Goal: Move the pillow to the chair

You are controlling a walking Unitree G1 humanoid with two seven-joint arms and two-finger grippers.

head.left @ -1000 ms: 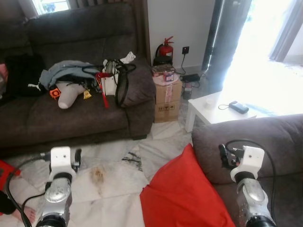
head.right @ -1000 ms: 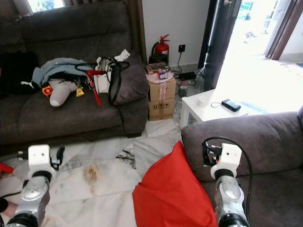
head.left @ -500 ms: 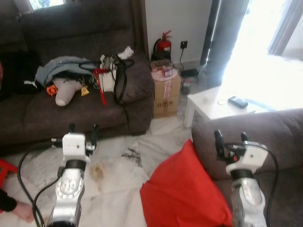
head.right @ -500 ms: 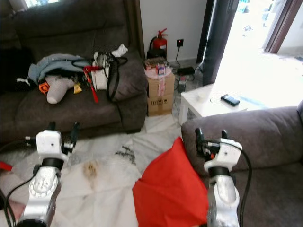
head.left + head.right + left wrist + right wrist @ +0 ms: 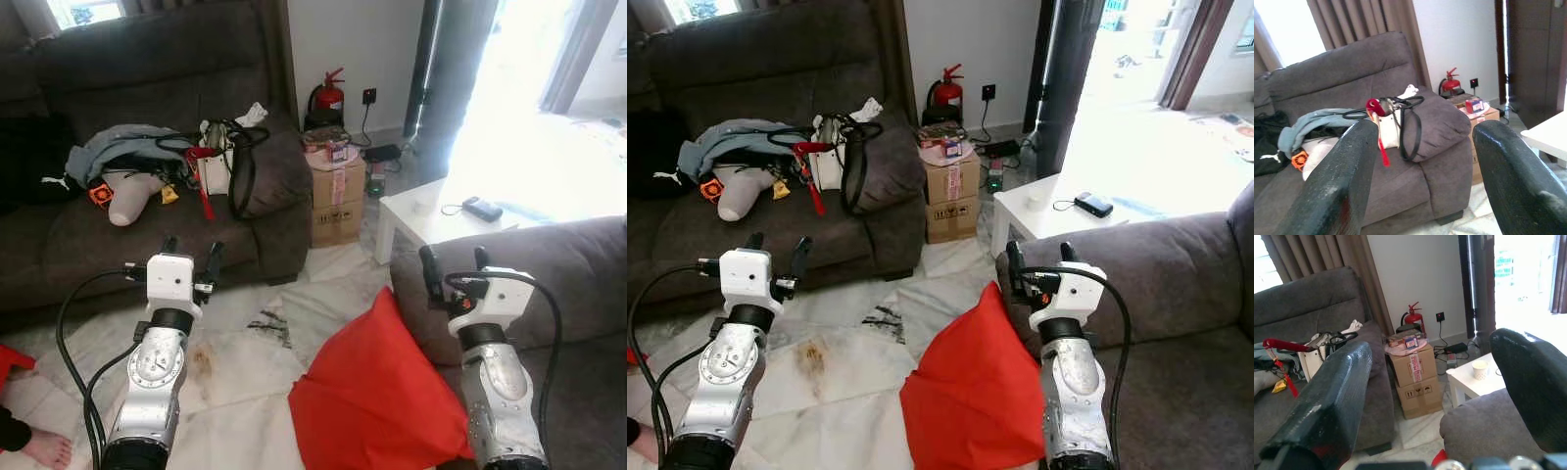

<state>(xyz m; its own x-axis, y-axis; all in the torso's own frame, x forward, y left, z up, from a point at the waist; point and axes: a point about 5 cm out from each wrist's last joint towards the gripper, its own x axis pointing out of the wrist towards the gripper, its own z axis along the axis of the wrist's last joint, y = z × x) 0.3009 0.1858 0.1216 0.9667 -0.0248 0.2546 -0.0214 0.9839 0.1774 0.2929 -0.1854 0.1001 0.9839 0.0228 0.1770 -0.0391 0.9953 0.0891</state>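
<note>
Ahead of both raised grippers, well beyond their tips, a dark sofa (image 5: 147,225) carries a heap of clothes and a bag (image 5: 227,157). Close at the right gripper's (image 5: 453,274) side rises the grey chair (image 5: 558,274), its arm just past the fingertips, so the goal is already within reach. Below and between the two arms, nearer the right, the red pillow (image 5: 377,401) lies on the floor, propped against the chair's front; neither gripper touches it. Both stand with fingers spread wide and empty, the left gripper (image 5: 188,257) over bare floor, likely poised before reaching down for the pillow.
</note>
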